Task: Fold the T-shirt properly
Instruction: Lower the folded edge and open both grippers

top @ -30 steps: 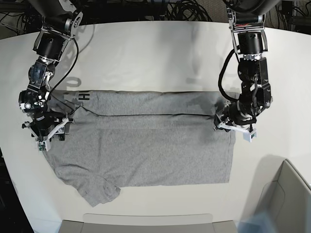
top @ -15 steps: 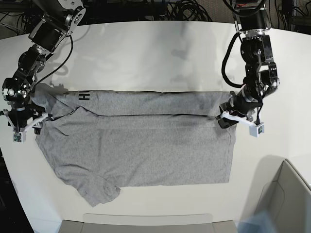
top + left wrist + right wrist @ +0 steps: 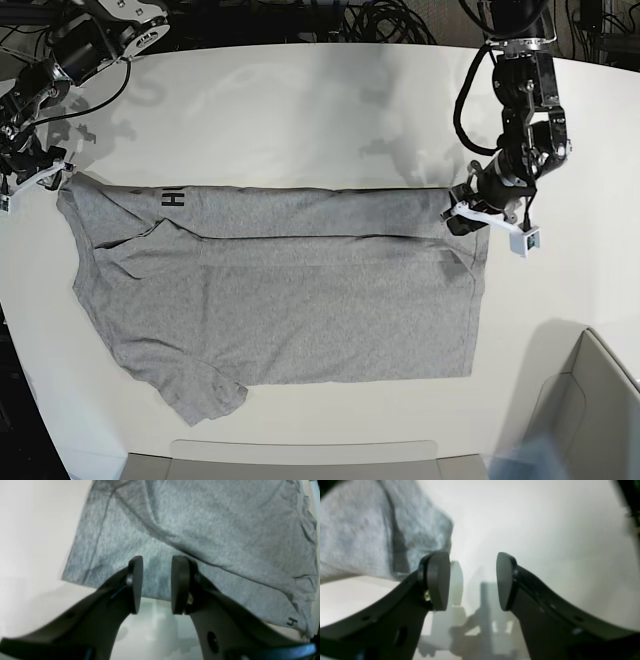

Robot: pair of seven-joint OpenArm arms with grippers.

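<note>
A grey T-shirt (image 3: 280,290) lies flat across the white desk (image 3: 300,110). Both sets of fingers, left (image 3: 156,585) and right (image 3: 473,581), stand open and empty at its far corners.

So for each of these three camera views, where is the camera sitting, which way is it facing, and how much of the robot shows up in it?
Base: sits overhead, looks down on the white table and the heather-grey cotton T-shirt; both arms show.
Left wrist: rides the left arm, looks past the open left gripper at the shirt's edge.
Right wrist: rides the right arm, looks past the open right gripper at the table, shirt corner alongside.
Shared: all three show the T-shirt; base and left wrist both show its black lettering.
</note>
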